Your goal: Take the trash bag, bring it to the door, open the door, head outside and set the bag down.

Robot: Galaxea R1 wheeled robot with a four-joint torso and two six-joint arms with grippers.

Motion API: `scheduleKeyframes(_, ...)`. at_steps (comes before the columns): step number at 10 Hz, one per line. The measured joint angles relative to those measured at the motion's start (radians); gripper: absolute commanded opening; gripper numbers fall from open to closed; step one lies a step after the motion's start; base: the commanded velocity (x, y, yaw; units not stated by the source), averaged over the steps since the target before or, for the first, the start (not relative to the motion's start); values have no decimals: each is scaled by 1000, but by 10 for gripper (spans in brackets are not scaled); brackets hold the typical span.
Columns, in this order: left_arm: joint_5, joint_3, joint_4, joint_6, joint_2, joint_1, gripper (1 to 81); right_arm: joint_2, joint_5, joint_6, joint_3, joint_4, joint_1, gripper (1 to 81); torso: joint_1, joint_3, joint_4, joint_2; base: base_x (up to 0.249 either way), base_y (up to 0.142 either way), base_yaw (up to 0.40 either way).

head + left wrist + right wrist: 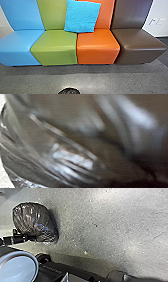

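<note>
Left hand [30, 238] is at one end of the black trash bag [35, 219]; how far open it is cannot be told, though the bunched plastic there suggests a hold on the bag. Right hand: cannot tell opening or load. Bag is near the robot's base [75, 274], its dark top at 6 o'clock in the head view, a touch toward 7. Whether it clears the floor [112, 225], cannot tell. Beyond it, the seat row: blue seat [21, 45] at 9–10 o'clock, green seat [56, 46] and orange seat [97, 46] either side of 12, brown seat [137, 45] at 2–3. Cushion [82, 16] at 12, leaning on the backrests. Step in hand, judged: carrying. Method: confirm the grip on the gathered plastic, carry with the bag's underside clear of the floor, turn slowly to limit swing. Leave room from base and seat fronts; thin plastic could snag, tear or slip.
</note>
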Motion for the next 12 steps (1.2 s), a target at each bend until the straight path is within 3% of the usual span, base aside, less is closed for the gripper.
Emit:
scheduleKeyframes(2,41,25,3,1,-12,8,10,0,5,0,0,1,-11,811,-39,62,0,61,0,0,0)
scheduleKeyframes(5,52,90,3,1,-68,8,10,11,6,0,-3,0,-50,811,-103,158,0,160,0,0,0)
scheduleKeyframes(9,58,246,-7,1,-172,7,10,61,29,-1,-47,-1,-140,811,-192,282,0,297,0,0,0)
scheduleKeyframes(12,70,390,-17,0,-269,16,10,142,83,-2,-121,-1,-249,811,-260,360,0,400,0,0,0)
